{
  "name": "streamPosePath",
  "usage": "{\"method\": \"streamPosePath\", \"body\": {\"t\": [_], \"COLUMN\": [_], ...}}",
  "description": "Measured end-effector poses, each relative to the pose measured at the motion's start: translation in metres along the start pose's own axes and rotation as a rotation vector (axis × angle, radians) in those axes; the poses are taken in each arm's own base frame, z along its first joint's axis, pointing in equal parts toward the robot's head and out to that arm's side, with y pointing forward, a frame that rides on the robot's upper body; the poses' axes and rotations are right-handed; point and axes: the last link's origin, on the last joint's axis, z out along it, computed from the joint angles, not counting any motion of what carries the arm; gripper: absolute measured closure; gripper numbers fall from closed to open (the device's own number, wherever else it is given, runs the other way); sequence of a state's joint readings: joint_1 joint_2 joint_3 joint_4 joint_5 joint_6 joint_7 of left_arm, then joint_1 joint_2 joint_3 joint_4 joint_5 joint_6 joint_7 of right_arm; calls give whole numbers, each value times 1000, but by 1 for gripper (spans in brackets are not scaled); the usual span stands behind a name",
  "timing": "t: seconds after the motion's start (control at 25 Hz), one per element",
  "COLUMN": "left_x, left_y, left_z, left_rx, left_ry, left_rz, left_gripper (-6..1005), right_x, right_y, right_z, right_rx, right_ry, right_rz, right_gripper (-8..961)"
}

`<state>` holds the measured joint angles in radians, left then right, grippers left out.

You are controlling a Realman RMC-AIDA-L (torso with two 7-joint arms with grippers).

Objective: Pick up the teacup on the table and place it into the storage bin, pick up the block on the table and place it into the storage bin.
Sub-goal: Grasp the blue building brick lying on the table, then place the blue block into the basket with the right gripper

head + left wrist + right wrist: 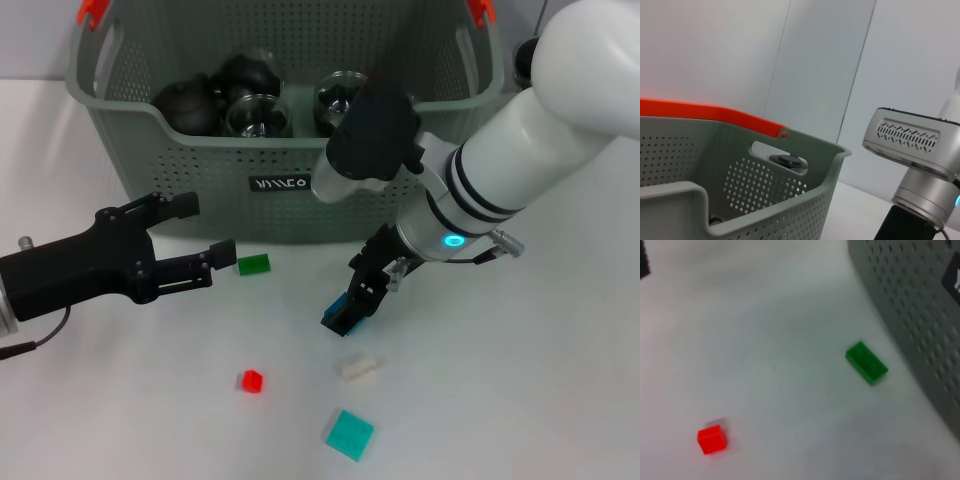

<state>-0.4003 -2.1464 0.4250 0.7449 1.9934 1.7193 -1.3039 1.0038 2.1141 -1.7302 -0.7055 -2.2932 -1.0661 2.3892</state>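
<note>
In the head view the right arm enters from the upper right of the frame and slopes down toward centre, its wrist bent so that the right hand (350, 308) points downward at the worktop (520, 400). Its fingers are open around a blue block (336, 312), at or just above the surface; contact with the worktop cannot be determined. The left hand (205, 228) reaches in from the left edge, level and pointing right, with its fingers spread apart and holding nothing, near a green block (254, 265). The storage bin (200, 190) occupies the top centre of the frame and contains glass teacups and dark round items. On the worktop below the right hand lie a white block (357, 368), a teal block (349, 435) and a red block (250, 381).
</note>
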Motion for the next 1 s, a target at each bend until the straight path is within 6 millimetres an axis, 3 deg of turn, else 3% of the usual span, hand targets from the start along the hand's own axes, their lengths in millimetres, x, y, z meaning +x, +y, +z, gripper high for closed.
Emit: {"method": "streamPosePath", "body": {"t": [0.52,1.0], "left_x": [-1,-1], "left_y": [-1,-2], "left_z": [2,2], "left_rx": [6,7], "left_ry": [5,7], "left_rz": [-3,-3], "left_gripper": [80,81], "right_x": [4,1], "right_y": [4,5], "right_z": [11,9], "right_rx": [16,23], "right_ry": [9,14], "right_rz": [-3,-25], "right_gripper": [78,383]}}
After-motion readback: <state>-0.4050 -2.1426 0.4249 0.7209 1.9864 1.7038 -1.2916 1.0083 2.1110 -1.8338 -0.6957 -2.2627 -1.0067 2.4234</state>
